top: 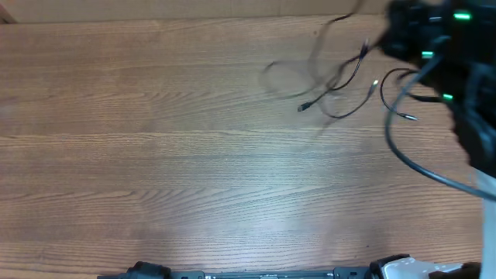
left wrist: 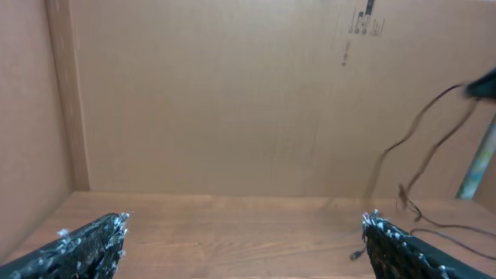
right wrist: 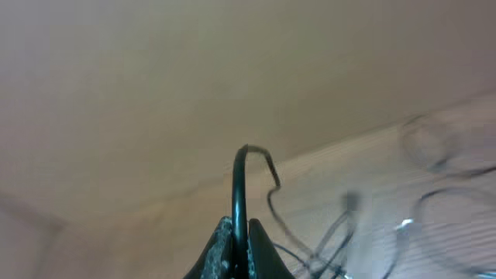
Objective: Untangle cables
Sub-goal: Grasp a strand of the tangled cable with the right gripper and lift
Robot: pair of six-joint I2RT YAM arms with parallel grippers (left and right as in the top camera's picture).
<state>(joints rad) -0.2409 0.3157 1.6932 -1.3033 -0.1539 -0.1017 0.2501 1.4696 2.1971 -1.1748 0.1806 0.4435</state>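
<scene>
Right claw (right wrist: 236, 248) pinches one strand of the cables (right wrist: 239, 186), the rest blurred at lower right; left claw (left wrist: 246, 229) spread wide.

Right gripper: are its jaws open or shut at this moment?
Shut. In the right wrist view the right gripper has its jaws pressed together, pinching a thin black cable that arcs up from between them.

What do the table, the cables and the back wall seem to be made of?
Table: wood or wood-look laminate, matte; long grain lines run across it.
Cables: thin black cords, probably plastic-coated, since they bend in loose loops; one plug tip looks silvery, likely metal.
Back wall: looks like brown cardboard, dull, with a printed label.
</scene>
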